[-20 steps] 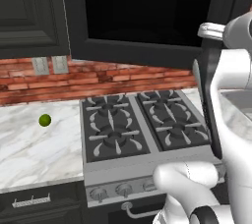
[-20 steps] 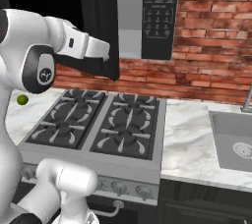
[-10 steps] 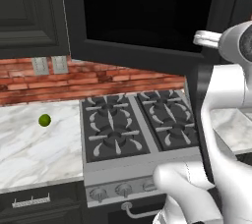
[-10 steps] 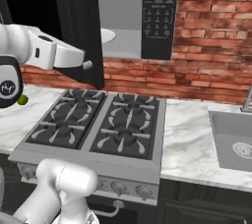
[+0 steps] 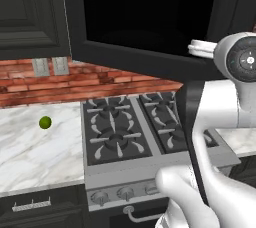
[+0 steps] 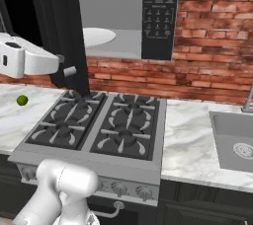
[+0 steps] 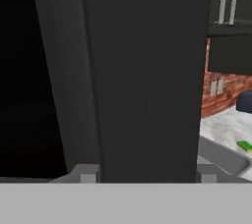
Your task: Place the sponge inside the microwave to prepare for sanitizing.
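The black microwave hangs above the stove with its wide door swung out to the left. Its light grey inside and pale round plate are exposed. From the left base view I face the door's dark window. My gripper is at the door's free edge, and the dark edge fills the space between my two fingertips. In the right base view my hand meets that edge low down. The sponge, a small yellow-green block, lies far off on the pale counter.
A gas stove sits directly under the microwave. A small green ball rests on the marble counter to its left. A sink is set into the counter on the right. Dark cabinets hang at upper left above a brick wall.
The microwave door has swung further open, showing the grey inside and the plate. My arm has moved left with the door's edge.
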{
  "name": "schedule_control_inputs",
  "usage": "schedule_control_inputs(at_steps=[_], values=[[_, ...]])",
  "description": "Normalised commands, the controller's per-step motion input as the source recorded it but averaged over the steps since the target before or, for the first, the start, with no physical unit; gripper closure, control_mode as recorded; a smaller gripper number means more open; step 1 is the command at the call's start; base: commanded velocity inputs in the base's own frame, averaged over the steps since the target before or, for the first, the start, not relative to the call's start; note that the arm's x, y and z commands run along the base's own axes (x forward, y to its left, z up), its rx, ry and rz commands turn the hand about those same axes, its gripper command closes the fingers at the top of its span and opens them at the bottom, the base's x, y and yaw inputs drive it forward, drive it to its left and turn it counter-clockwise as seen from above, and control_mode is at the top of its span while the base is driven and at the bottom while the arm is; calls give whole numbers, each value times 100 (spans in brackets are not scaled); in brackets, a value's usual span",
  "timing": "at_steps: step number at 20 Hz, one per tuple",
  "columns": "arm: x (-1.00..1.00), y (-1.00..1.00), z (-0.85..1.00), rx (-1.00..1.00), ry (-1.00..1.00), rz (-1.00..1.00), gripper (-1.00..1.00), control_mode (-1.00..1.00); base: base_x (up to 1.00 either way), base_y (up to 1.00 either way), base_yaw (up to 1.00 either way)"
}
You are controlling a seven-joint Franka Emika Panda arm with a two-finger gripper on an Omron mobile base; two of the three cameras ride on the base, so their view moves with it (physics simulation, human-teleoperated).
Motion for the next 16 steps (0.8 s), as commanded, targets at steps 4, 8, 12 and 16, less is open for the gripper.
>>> schedule_control_inputs(at_steps=[4, 8, 12, 16], values=[[0, 56, 0, -11, -1, -1, -100, -100, 0, 0, 0], [0, 9, 0, -2, -4, 0, -100, -100, 0, 0, 0], [0, 0, 0, 0, 0, 0, -100, -100, 0, 0, 0], [-53, 6, 57, 0, -10, 0, -100, -100, 0, 0, 0]])
